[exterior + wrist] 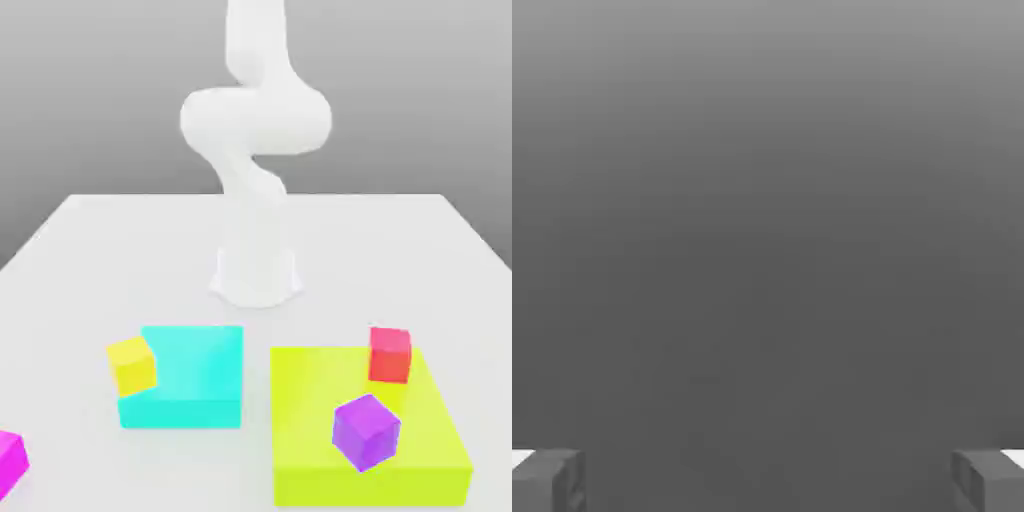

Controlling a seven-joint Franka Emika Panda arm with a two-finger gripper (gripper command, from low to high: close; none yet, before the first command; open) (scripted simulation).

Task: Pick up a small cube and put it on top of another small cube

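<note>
Hand [768, 480] spread wide, nothing between the fingers [552, 480]; hand view looked out over bare grey. Arm [255, 130] stood upright behind the blocks. Magenta cube [10, 462] sat on the white surface [100, 240] at the exterior view's near left edge, partly cut off, well apart from the cyan slab [190, 375] and the yellow cube [132, 363] touching it. Red cube [390, 354] and purple cube [366, 432] rested on the lime slab [330, 400]. Judged step: reach. Best to descend vertically, fingers square to two opposite faces. Cube sat turned slightly; no long axis.

Two grey fingertips [547, 480] of the tool [768, 480] wide apart, nothing between them.
</note>
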